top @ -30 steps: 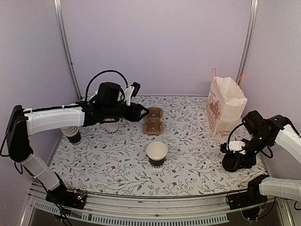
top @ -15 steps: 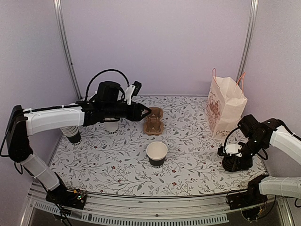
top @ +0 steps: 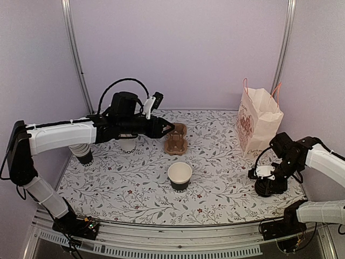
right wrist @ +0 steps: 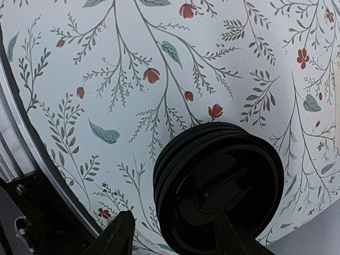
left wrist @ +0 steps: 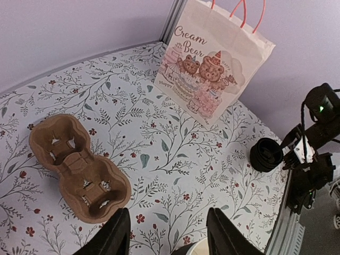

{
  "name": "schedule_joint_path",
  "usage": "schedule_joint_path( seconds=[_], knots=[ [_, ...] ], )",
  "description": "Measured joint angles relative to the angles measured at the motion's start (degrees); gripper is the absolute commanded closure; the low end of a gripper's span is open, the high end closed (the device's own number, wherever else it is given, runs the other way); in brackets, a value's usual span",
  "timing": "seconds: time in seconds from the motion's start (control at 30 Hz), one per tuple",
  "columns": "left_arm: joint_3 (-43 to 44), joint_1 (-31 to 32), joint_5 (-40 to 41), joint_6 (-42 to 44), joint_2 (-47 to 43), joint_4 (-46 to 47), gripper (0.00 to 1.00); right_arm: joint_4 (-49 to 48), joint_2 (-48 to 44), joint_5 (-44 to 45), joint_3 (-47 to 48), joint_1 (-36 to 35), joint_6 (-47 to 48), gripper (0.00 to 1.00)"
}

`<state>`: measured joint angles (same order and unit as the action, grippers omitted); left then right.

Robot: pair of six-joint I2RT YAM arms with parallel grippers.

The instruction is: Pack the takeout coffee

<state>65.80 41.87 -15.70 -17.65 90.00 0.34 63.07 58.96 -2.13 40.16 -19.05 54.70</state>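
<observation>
While the right gripper [right wrist: 174,223] is hanging over the stack of loose lids [right wrist: 218,186] at the near right corner of the worktop [top: 124,189], its jaws are standing apart with nothing clamped. Whether one of them is touching the top lid cannot be told. Farther in, at mid-worktop, the takeout coffee [top: 179,175] is standing upright and alone, well apart from both arms. It is showing an open mouth with a pale inside, and no lid is sitting on it yet. Whether it is holding liquid cannot be told. Judging by its look, the paper wall is going to be light and soft, so a hard squeeze is likely to buckle it, and an uncapped cup is going to spill if tilted. The recommended hold is across the side wall just under the rolled rim, where the paper is probably stiffest, with the cup kept vertical. The lids are looking thin, glossy and nested, so two may lift together. Beyond the cup, the cardboard cup carrier [left wrist: 79,167] is lying flat with both pockets vacant. The left gripper [left wrist: 167,234] is hovering just beside it, jaws apart and holding nothing. Farthest right, the paper bag [left wrist: 212,64] is standing upright.
</observation>
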Motion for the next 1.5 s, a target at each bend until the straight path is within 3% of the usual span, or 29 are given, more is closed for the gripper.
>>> schedule_joint_path(
  seconds=[0.87,1.13,1.5],
  knots=[
    [0.1,-0.3,-1.9,0.0,-0.3,-0.2,0.47,-1.7,4.5,0.0,0.0,0.0,0.6,0.76],
    [0.1,-0.3,-1.9,0.0,-0.5,-0.2,0.47,-0.1,4.5,-0.6,0.9,0.0,0.3,0.9],
    [0.1,-0.3,-1.9,0.1,-0.5,-0.2,0.47,3.6,3.4,-1.6,3.4,0.0,0.2,0.95]
  ],
)
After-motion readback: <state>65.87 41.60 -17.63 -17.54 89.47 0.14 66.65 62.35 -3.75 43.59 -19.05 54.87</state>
